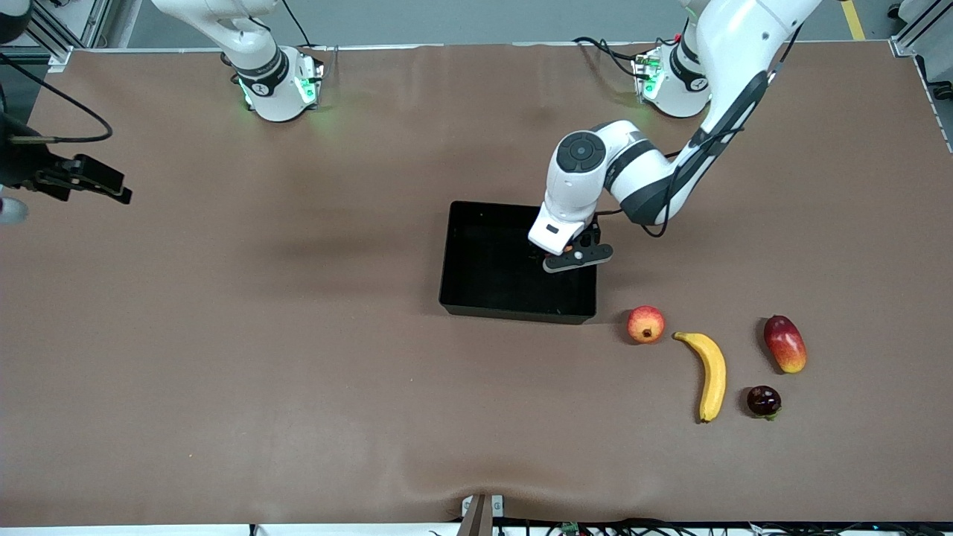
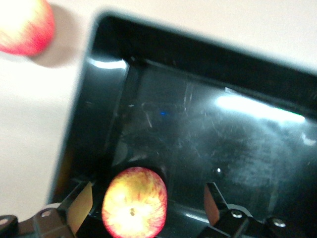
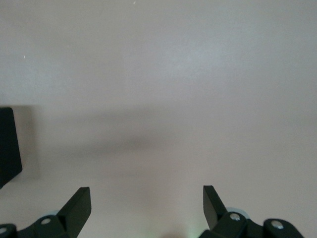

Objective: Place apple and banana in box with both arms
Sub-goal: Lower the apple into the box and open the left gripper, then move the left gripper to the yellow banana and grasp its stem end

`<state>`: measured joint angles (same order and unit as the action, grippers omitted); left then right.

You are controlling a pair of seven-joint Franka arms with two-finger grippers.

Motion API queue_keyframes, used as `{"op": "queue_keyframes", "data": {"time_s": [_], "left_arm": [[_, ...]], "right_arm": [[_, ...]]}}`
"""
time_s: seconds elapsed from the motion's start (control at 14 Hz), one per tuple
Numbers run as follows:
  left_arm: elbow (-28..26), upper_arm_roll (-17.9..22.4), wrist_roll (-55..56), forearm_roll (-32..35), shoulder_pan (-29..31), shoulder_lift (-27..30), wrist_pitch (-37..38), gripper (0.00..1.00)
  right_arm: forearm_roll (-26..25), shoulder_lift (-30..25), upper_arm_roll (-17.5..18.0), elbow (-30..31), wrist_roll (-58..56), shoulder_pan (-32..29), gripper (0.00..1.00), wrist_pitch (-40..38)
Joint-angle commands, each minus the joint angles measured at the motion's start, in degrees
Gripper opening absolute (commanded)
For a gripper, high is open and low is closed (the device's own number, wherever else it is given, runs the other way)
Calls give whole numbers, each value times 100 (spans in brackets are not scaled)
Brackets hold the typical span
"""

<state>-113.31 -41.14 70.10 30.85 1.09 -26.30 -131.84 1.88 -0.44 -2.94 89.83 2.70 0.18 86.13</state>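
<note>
While the left gripper [image 1: 567, 257] hangs low over the box [image 1: 476, 260], at the end toward the left arm's side, its jaws stand wide apart w/ nothing clamped. Left wrist view: the apple [image 2: 134, 202] sits on the box floor between the two fingers [image 2: 81, 202], closer to one pad than the other; can't tell if it touches that pad, clear gap to the other. Box wall [image 2: 99, 74] is close by the apple, rest of the floor is bare black.

Right gripper [image 3: 147, 206] is up near the table [image 1: 298, 372] edge at the right arm's end, jaws also spread wide, holding nothing, only bare table under them; that arm is moving.

Banana [image 1: 710, 374] lies on the table outside the box, nearer the front camera than the box and toward the left arm's end. Just beside its upper tip is an orange-red round fruit [image 1: 645, 324], near the box corner. Mango [image 1: 784, 343] and a dark round fruit [image 1: 764, 401] lie beside the banana, further toward the left arm's end. Wide open table from box to the right arm's end.
</note>
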Motion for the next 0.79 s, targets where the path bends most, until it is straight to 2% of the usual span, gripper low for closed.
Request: {"op": "queue_keyframes", "data": {"time_s": [0.0, 0.21, 0.5, 0.72], "left_arm": [[632, -104, 4, -271, 66, 125, 885, 100], [1091, -104, -810, -430, 548, 116, 1441, 100], [1030, -104, -2068, -439, 1585, 126, 1556, 100], [1118, -52, -2552, -369, 2209, -216, 1522, 100]], "right_arm": [[-117, -35, 57, -203, 46, -158, 100, -70], [-118, -35, 66, -282, 38, -202, 100, -44], [-100, -17, 83, -282, 38, -159, 100, -26], [-82, -17, 101, -352, 29, -141, 100, -43]]}}
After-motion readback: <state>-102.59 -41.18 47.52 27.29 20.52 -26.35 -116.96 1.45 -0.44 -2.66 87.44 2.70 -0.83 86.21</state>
